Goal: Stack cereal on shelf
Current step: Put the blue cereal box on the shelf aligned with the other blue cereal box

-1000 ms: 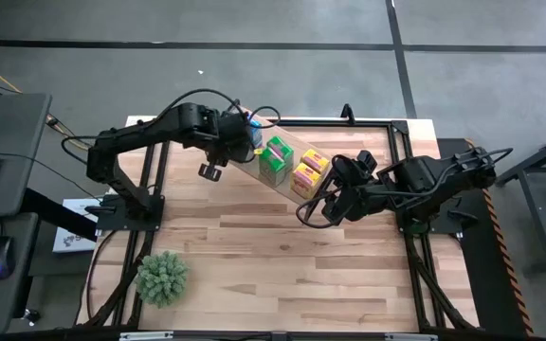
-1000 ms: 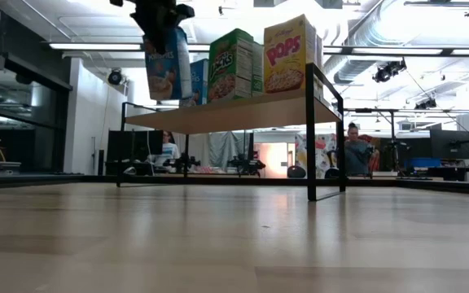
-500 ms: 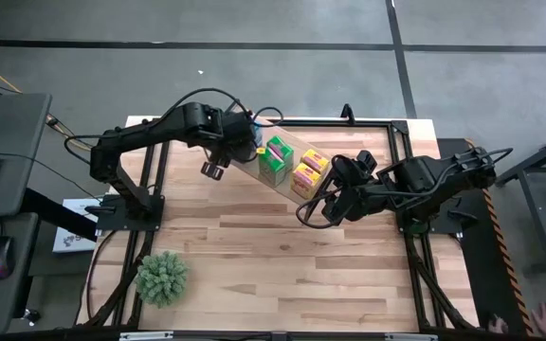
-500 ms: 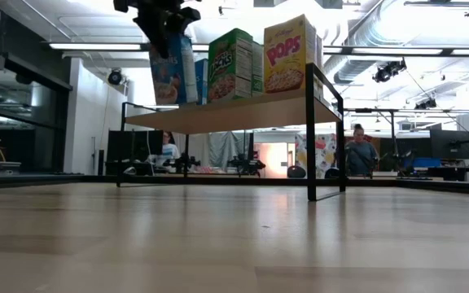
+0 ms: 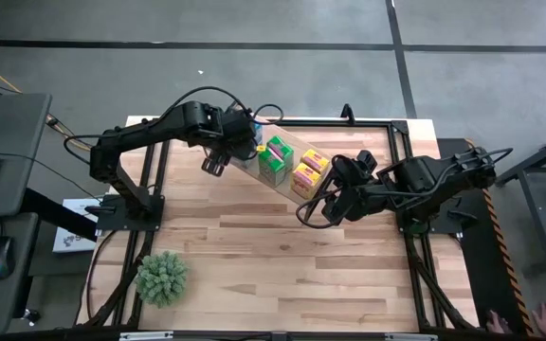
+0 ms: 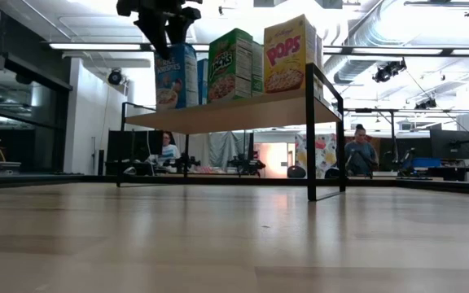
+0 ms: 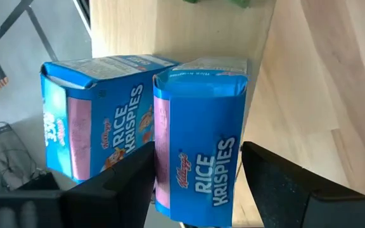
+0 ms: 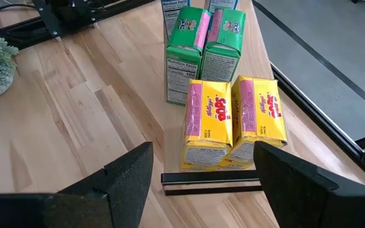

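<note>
- Hovering over the far-left end of the shelf [image 6: 234, 110], the left gripper [image 6: 166, 32] sits just above a blue cereal box [image 7: 201, 149]; its fingers [image 7: 116, 183] stand on either side of the box with visible gaps, so open and not gripping.
- Blue cereal box stands upright on the shelf plank, with a second blue box [image 7: 94, 114] just beside it.
- Green cereal boxes [image 8: 201, 47]: two side by side on the shelf, next along from the blue pair.
- Yellow cereal boxes [image 8: 233, 123]: two side by side at the right end of the shelf, beside its black frame end [image 8: 211, 179].
- Low view: blue, green [image 6: 233, 65], yellow [image 6: 287, 55] in a row from left to right on the plank, all upright.
- Right gripper [image 5: 313, 201] waits over the worktop [image 5: 282, 275] just near of the shelf's right end, fingers [image 8: 125, 174] spread apart, holding nothing.
- Green plant ball [image 5: 162, 277] sits on the worktop's near-left corner, well apart from the shelf.
- Person [image 6: 358, 150] seen in the room beyond the worktop.
</note>
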